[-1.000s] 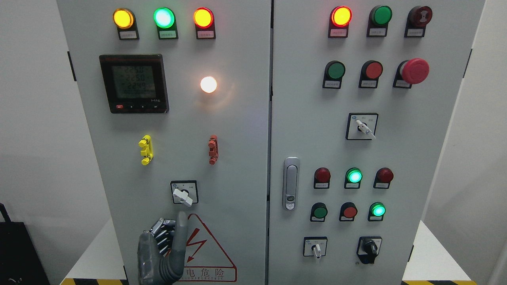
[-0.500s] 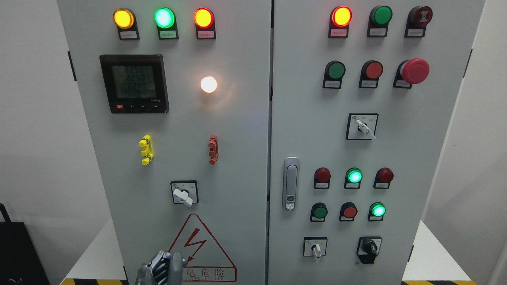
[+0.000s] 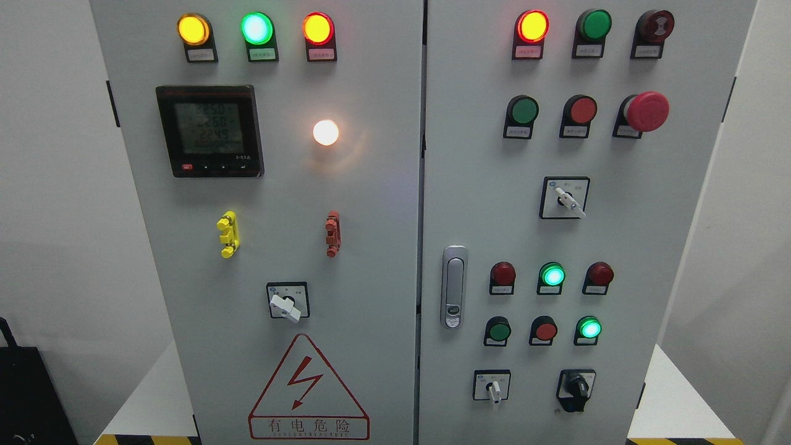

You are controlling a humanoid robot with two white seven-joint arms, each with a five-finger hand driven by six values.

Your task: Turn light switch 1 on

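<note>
— Where was the light switch [image 3: 286, 305] when you looked?

— It sat on the left door [image 3: 371, 247] of the grey cabinet, just above the red warning triangle [image 3: 308, 388]. Its white handle was tilted, with the long end pointing down and to the right. Nothing touched it.

— And the robot's hands? How were the fingers?

— I could not tell. No hand and no arm was in the view, so I could not say if the fingers were open or closed, or if they held anything.

— Was a lamp lit?

— Yes, a round white lamp [image 3: 325, 132] glowed well above the switch and a little to the right. Left of this lamp was the black meter [image 3: 210, 131] with a lit screen (the digits were too blurred for me to read). Between the meter and the switch I saw a yellow clip [image 3: 227, 234], and up and to the right of the switch a red clip [image 3: 332, 233].

— What else was on that door?

— Far above the switch, along the top, three lamps were lit: amber [image 3: 193, 29], green [image 3: 256, 28] and amber with a red ring [image 3: 318, 28].

— And on the other door?

— To the right of the switch there was a metal door handle [image 3: 453, 287], and further right many buttons, among them a big red mushroom button [image 3: 646, 111], high up.
</note>
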